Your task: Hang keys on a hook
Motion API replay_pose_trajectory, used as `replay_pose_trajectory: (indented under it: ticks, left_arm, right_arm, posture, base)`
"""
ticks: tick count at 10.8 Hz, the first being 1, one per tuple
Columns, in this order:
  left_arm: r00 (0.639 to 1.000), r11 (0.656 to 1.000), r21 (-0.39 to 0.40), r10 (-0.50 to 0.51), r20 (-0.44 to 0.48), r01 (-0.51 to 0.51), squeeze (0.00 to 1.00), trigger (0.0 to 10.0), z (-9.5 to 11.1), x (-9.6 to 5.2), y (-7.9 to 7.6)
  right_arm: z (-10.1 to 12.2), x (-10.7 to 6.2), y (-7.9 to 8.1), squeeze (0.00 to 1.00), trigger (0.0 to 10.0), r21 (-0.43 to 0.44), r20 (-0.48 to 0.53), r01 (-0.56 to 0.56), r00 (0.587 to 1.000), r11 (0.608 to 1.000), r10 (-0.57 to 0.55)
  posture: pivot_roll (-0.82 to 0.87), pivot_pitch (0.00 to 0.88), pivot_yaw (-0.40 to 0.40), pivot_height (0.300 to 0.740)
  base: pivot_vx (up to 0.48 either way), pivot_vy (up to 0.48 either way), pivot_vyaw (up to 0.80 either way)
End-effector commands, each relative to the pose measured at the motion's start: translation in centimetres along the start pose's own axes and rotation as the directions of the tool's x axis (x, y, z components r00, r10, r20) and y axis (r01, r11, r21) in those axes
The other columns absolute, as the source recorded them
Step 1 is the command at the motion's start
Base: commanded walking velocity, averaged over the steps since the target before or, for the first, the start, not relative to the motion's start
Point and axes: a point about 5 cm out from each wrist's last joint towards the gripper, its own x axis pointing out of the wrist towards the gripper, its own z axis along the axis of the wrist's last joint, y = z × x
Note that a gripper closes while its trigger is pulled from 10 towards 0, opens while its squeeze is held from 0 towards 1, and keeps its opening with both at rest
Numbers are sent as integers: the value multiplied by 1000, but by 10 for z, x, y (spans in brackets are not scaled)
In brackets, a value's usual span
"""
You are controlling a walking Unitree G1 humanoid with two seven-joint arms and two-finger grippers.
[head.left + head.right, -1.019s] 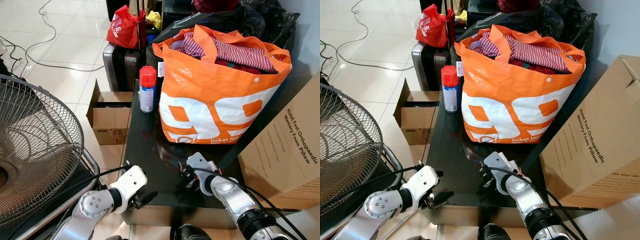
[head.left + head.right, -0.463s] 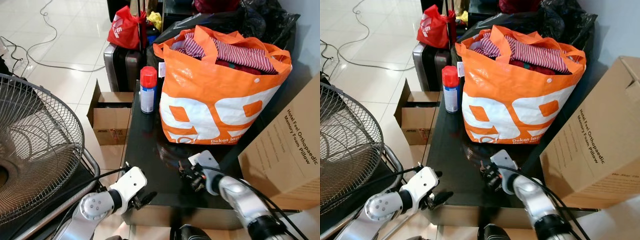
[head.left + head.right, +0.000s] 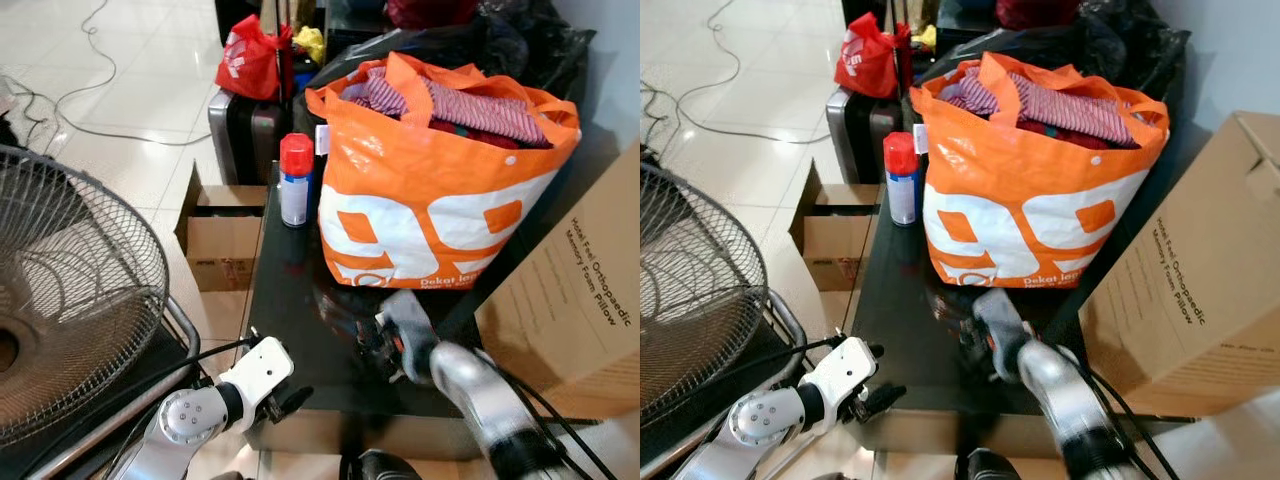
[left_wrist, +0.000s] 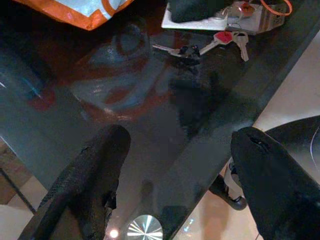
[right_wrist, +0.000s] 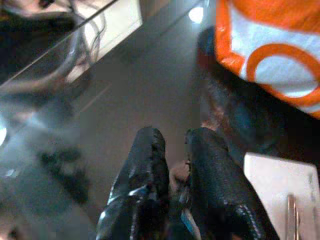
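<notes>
right gripper (image 5: 172, 150) | jaws nearly closed | over black table (image 5: 115, 95) | orange bag (image 5: 270, 45) near

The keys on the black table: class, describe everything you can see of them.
The keys are a small bunch: a red-headed key and a plain silvery one, joined by dark ring hardware to another metal piece. They lie flat on the glossy black table, beside a white card, near the orange bag. The right gripper is over them, fingers nearly closed.

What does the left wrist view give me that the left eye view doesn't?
Left wrist view: the silver keys with a red-capped key lying on the glossy black tabletop, and the left gripper with jaws wide open. Left eye view: red-capped spray can, wire fan guard, cardboard box. Both: orange shopping bag.
</notes>
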Motion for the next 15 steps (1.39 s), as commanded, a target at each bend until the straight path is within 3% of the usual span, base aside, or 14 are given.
replay_pose_trajectory:
  ticks: [1, 3, 6, 9, 10, 12, 15]
  left_arm:
    - [1000, 1000, 11, 4, 14, -4, 0, 10000, 5, -1, -1]
    - [1000, 1000, 8, 6, 11, -6, 0, 10000, 7, -2, -1]
    - [1000, 1000, -3, 3, -6, -3, 0, 10000, 8, -3, -1]
    - [1000, 1000, -4, -4, -10, 3, 0, 10000, 9, -3, -3]
    - [1000, 1000, -4, -3, -11, 3, 0, 10000, 9, -3, -3]
    - [1000, 1000, -6, -4, -13, 4, 0, 10000, 9, -3, -4]
    - [1000, 1000, -8, -6, -10, 6, 0, 10000, 10, -3, -5]
  right_arm:
    - [0, 7, 4, 1000, 10000, 15, -26, 39, 999, 999, -39]
    - [-6, 17, 9, 1000, 10000, -43, -96, 99, 990, 994, -102]
    - [-19, 19, -7, 1000, 10000, -57, -190, 291, 936, 955, -297]
    - [-17, 27, 0, 1000, 10000, 63, -176, 284, 947, 957, -269]
    - [-14, 29, 4, 0, 10000, 109, -159, 248, 960, 963, -229]
    - [4, 30, 2, 0, 10000, 169, -25, 237, 971, 957, -237]
    - [8, 33, 14, 0, 10000, 113, -11, 92, 996, 989, -91]
  posture:
    - [-9, 89, -78, 740]
    - [2, 114, -86, 740]
    - [7, 143, -84, 740]
    - [10, 145, -78, 740]
    - [9, 145, -78, 740]
    - [6, 146, -80, 740]
    - [2, 146, -81, 740]
  base:
    - [0, 0, 0]
    - [0, 0, 0]
    - [0, 0, 0]
    - [0, 0, 0]
    - [0, 0, 0]
    - [0, 0, 0]
    - [0, 0, 0]
